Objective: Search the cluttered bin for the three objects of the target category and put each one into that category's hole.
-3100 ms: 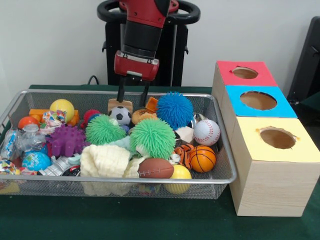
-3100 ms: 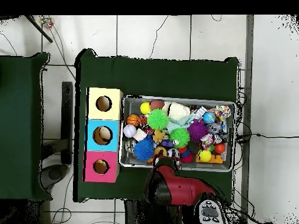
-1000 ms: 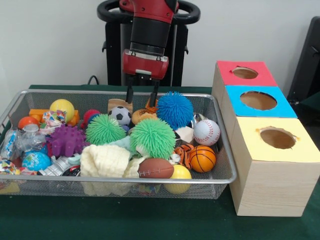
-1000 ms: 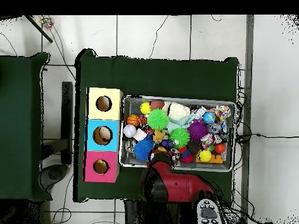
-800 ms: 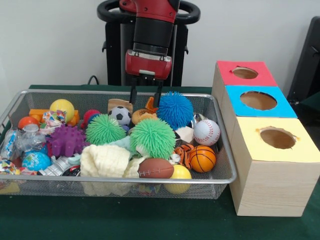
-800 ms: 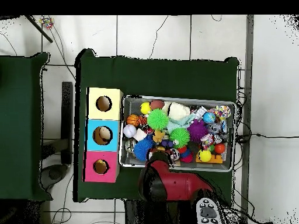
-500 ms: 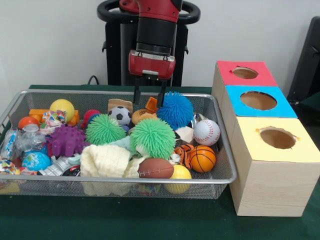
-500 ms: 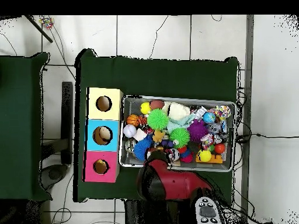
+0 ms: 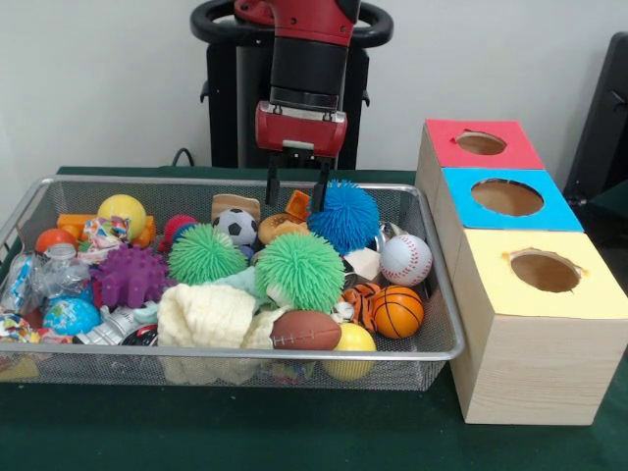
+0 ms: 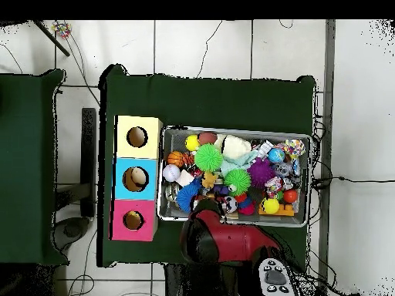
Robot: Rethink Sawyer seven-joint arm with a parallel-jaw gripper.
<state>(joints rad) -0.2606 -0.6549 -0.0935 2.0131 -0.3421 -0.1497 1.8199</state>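
The wire mesh bin (image 9: 294,350) is full of toys; it also shows in the overhead view (image 10: 235,131). My gripper (image 9: 296,199) hangs open and empty over the bin's far side, its tips astride a small orange thing (image 9: 297,205) beside the blue spiky ball (image 9: 343,216). A tan-brown plush (image 9: 235,205) lies just left of the gripper in the front view. An orange tiger-striped plush (image 9: 356,294) lies against the basketball (image 9: 396,311). The red-surround hole (image 9: 481,143) tops the farthest box; it also shows in the overhead view (image 10: 133,220). In the overhead view the arm (image 10: 220,240) hides the gripper.
Blue-surround (image 9: 507,197) and yellow-surround (image 9: 545,271) holes sit nearer the camera than the red one. Two green spiky balls (image 9: 299,268), a purple one (image 9: 130,276), a baseball (image 9: 405,258), a football (image 9: 306,331) and a cream cloth (image 9: 206,314) crowd the bin.
The gripper has moved along the bin's far side, from over the tan-brown plush to beside the blue spiky ball. It stays open. The toys have not moved.
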